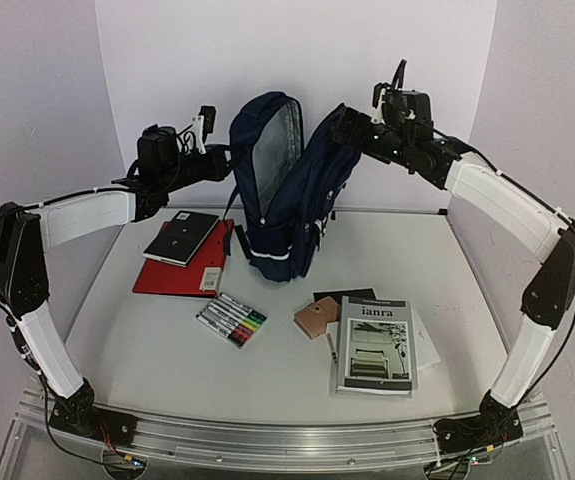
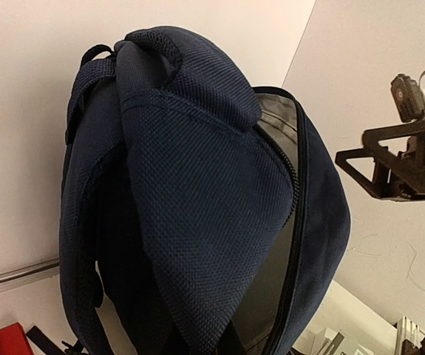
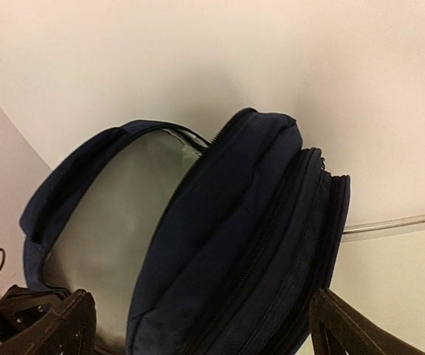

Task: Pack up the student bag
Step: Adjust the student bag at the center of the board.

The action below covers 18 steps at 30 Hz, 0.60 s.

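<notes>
1. Saw the student bag [image 1: 292, 190] standing upright toward the back of the worktop [image 1: 447, 270], with its main compartment unzipped and gaping, grey lining showing inside, and its front section leaning away to the right.
2. Found the left gripper [image 1: 225, 158] up against the upper back edge of the student bag, on its left side. Judged it closed tight, but could not tell from any view whether fabric or a strap was pinched in it.
3. Found the right gripper [image 1: 347, 125] at the top of the student bag's front section, on its right side. Saw its fingers [image 3: 64, 325] spread wide in the wrist view, one to each side of the zipped front pockets. Could not tell whether either finger touched the fabric.
4. Noted a red folder [image 1: 172, 275] lying flat just beside the foot of the student bag, on its left, with a black notebook [image 1: 180, 238] resting on top.
5. Noted a pack of coloured markers [image 1: 232, 320] in front of the student bag, a little to the left and apart from it.
6. Noted a tan pouch [image 1: 314, 318] directly in front of the student bag, and a grey booklet [image 1: 375, 345] printed "ianra" in front and to the right, lying on white papers.
7. Saw, from the left wrist, the student bag's coarse woven back panel and top handle close up, with the zip running down the open edge.
</notes>
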Tool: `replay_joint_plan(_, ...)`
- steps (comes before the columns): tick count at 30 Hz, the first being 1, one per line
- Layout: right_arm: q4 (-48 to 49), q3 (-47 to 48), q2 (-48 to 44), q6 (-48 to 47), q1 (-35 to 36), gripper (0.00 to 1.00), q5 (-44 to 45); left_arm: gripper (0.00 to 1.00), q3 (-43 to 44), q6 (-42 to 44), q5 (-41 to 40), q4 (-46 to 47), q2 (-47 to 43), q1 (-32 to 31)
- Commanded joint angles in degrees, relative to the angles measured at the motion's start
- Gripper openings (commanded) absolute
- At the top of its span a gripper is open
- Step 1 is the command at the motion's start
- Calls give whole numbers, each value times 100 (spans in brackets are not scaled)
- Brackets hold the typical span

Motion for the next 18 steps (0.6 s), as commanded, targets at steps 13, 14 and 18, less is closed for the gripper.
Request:
replay_joint_plan(13, -479, 2603, 1594, -1575, 148, 3, -275, 0, 582, 1316, -884, -761, -213, -79)
replay_joint_plan(14, -437, 2869, 1667, -1885, 152, 0, -506, 0, 657, 1522, -994, -805, -253, -79)
replay_joint_plan(18, -257, 3140, 1677, -2902, 197, 0, -1179, 0, 825, 2124, -1082, -962, -375, -79)
